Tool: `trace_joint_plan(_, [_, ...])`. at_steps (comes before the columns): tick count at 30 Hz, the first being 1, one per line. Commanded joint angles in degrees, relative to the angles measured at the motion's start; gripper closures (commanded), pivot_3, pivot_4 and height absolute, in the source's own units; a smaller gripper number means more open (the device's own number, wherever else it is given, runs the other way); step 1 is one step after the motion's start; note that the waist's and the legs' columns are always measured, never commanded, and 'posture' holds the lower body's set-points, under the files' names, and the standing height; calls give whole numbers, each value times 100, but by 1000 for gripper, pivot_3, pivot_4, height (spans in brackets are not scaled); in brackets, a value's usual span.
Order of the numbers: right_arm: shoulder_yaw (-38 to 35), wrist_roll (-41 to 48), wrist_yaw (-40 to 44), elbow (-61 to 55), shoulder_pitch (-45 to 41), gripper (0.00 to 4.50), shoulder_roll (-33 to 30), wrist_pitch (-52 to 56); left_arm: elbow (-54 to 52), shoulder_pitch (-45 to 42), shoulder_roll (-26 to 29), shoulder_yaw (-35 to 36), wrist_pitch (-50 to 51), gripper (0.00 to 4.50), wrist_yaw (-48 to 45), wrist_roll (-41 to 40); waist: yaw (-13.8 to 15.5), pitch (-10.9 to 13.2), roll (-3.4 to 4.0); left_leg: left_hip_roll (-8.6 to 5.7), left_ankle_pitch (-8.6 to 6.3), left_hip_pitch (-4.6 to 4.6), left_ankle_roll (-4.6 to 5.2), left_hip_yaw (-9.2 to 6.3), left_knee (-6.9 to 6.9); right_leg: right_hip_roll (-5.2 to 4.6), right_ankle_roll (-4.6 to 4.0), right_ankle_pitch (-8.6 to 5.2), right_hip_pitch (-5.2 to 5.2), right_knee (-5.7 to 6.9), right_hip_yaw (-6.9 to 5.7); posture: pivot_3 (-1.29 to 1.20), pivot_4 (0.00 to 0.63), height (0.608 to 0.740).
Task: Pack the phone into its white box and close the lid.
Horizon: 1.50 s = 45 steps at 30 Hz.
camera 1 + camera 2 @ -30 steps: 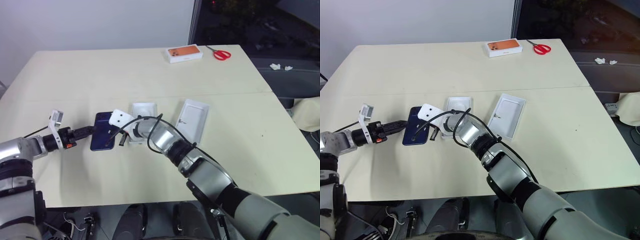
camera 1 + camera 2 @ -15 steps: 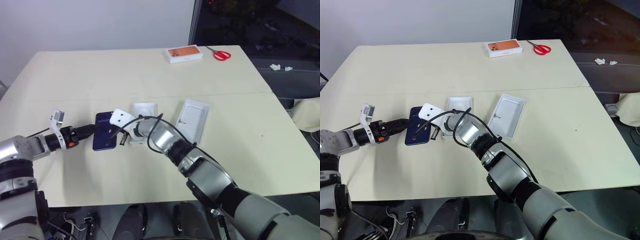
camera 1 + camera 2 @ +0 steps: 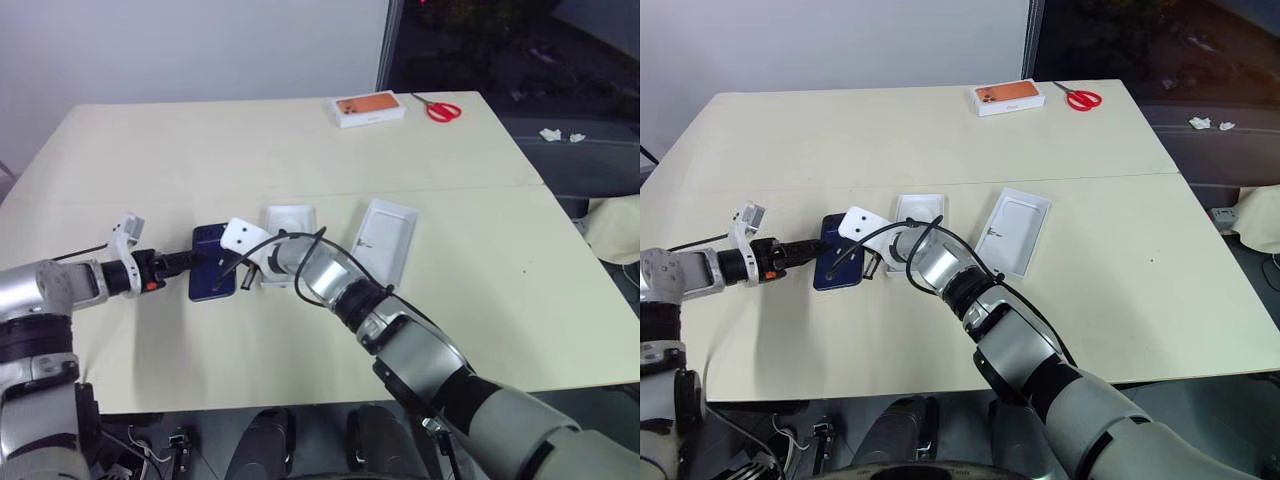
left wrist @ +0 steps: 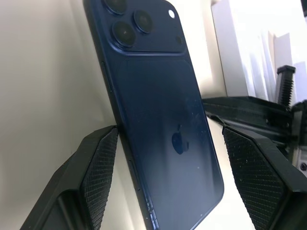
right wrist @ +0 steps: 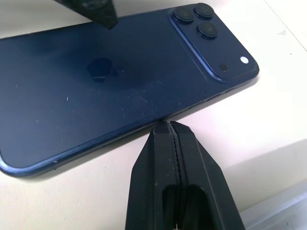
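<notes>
Because the phone [image 3: 211,275] lies flat, back up, on the counter [image 3: 300,150] with no edge raised, we read the present arrangement as a two-handed pickup: the left gripper [image 3: 204,257] reaches in low with its fingers [image 4: 93,165] spread to either side of the phone's width, one pad at the left long edge and the other standing off the right edge, so nothing is pinched yet. The right gripper [image 5: 168,128] has its fingers pressed together into a single wedge whose tip meets the phone's opposite long edge; we judge that it serves as a stop or a lever so the phone does not slide away when the left fingers close. The white box [image 3: 286,229] sits just beside the phone, partly behind the right wrist, and the lid [image 3: 389,236] lies inside-up a little further to the right, both open to receive the phone. The counter is a pale cream tabletop made of two slabs joined by a seam. At its far edge rest an orange-topped box [image 3: 369,106] and red-handled scissors [image 3: 439,107], well apart from the work. Behind stand a plain white wall and a dark window.
</notes>
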Motion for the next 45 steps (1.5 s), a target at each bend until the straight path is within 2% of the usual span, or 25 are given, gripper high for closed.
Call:
trace_joint_plan(1, [99,53,108,-128,-244,4500,1116,-56,-283,-295,-445,31,448,831,210,-401,4,0,-1,0,0,0,0,0,0,0,0,0,0,0,0,0,150,740])
trace_joint_plan(6, [96,39,106,-113,-240,4500,1106,-68,-531,-233,-405,-148,578,831,343,-291,-33,-3,-11,0,0,-9,0,1,3,0,0,0,-2,-2,2,0,150,740])
trace_joint_plan(9, [92,53,97,-112,-253,4500,1079,-70,-792,-231,-367,6,958,831,422,-497,-48,-3,-10,4,8,-18,-13,9,-7,5,0,0,-7,1,9,0,150,740])
trace_joint_plan(12, [104,55,86,-90,-252,4500,1065,-101,-740,-134,-353,-16,782,831,501,-434,-47,-3,-10,7,8,-21,-13,9,-9,7,0,0,-10,0,9,0,150,740])
trace_joint_plan(28, [239,44,145,-166,-152,4500,1019,-141,-497,448,-384,978,371,831,673,-1006,-97,-2,-11,9,7,-21,-12,9,-11,7,0,0,-13,-1,9,0,150,740])
trace_joint_plan(30, [259,44,156,-181,-140,4500,1019,-141,-500,504,-422,968,319,1381,700,-1027,-107,-2,-11,10,7,-22,-12,8,-12,7,0,0,-12,-2,8,0,150,740])
trace_joint_plan(32, [281,47,177,-203,-127,4500,1015,-140,-451,552,-485,941,275,2164,693,-1063,-118,-2,-11,10,6,-22,-12,8,-13,7,0,0,-13,-2,9,0,150,740])
trace_joint_plan(40, [283,63,181,-210,-131,4500,978,-131,-297,613,-612,899,228,2164,750,-1192,-128,-2,-11,10,6,-22,-11,8,-15,7,0,0,-13,-3,8,0,150,740])
trace_joint_plan(43, [286,61,180,-221,-126,4500,977,-120,-232,610,-664,931,224,2992,792,-1217,-131,-2,-11,9,6,-22,-11,8,-14,7,0,0,-13,-3,8,0,150,740])
trace_joint_plan(45, [289,61,182,-230,-120,4500,974,-115,-219,615,-674,941,255,3956,773,-1262,-132,-3,-13,10,6,-22,-11,8,-15,7,0,0,-13,-3,8,0,150,740])
